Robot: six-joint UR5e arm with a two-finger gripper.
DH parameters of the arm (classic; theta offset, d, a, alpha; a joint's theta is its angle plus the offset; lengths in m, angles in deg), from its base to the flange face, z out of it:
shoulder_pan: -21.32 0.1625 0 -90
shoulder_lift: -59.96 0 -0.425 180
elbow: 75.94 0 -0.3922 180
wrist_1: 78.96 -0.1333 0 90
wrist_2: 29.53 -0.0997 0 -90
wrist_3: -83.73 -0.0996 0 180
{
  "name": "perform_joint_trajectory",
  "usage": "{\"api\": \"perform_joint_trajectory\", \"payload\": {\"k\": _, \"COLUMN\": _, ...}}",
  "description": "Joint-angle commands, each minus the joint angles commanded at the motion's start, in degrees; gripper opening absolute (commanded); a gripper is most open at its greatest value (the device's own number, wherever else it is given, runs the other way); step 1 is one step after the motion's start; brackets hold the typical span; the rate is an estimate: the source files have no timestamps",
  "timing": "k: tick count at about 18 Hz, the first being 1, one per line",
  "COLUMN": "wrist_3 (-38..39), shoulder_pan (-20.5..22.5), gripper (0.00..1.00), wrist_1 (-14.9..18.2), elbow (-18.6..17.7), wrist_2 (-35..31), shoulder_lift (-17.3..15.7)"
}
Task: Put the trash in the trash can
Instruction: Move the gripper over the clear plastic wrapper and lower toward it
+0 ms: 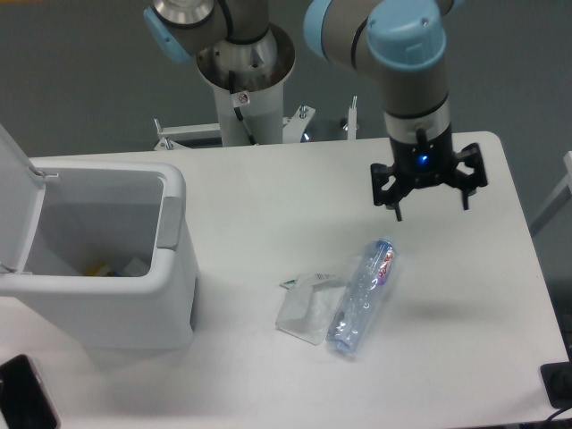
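The trash can (107, 268) stands at the left end of the white table (268, 197); its hinged lid (13, 197) is raised and cut off by the left frame edge, so only a strip of it shows. Inside the trash can, a few small items lie on the bottom, one with a yellowish tint, too small to identify. A grey tab (170, 223) sits on the wall of the trash can that faces the table centre. To the right of the trash can, well apart from it, lies the clear plastic bottle (362, 295), on its side and angled, cap end pointing away from the trash can. Its red-white label is visible near the upper end, but no writing can be read. The flat translucent pouch (307, 308) lies between the trash can and the bottle, touching the bottle's side; whether the bottle overlaps its edge cannot be determined. The gripper (429, 183) hangs above the table beyond the bottle's upper end, farther from the trash can, fingers spread apart and holding nothing; a blue indicator light glows on its body. A dark flat object (22, 398) below the trash can is cut off by the bottom-left corner.
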Motion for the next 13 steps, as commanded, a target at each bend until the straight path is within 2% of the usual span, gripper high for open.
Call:
{"api": "perform_joint_trajectory", "payload": {"k": 3, "wrist_3": -0.35, "shoulder_pan": -1.41, "gripper": 1.0, "wrist_1": -0.26, "elbow": 0.08, "wrist_2": 0.0, "shoulder_lift": 3.6}}
{"api": "perform_joint_trajectory", "payload": {"k": 8, "wrist_3": -0.7, "shoulder_pan": -6.33, "gripper": 1.0, "wrist_1": -4.04, "elbow": 0.7, "wrist_2": 0.53, "shoulder_lift": 8.88}}
{"api": "perform_joint_trajectory", "payload": {"k": 13, "wrist_3": -9.22, "shoulder_pan": -8.8, "gripper": 1.0, "wrist_1": -4.31, "elbow": 1.23, "wrist_2": 1.49, "shoulder_lift": 12.39}}
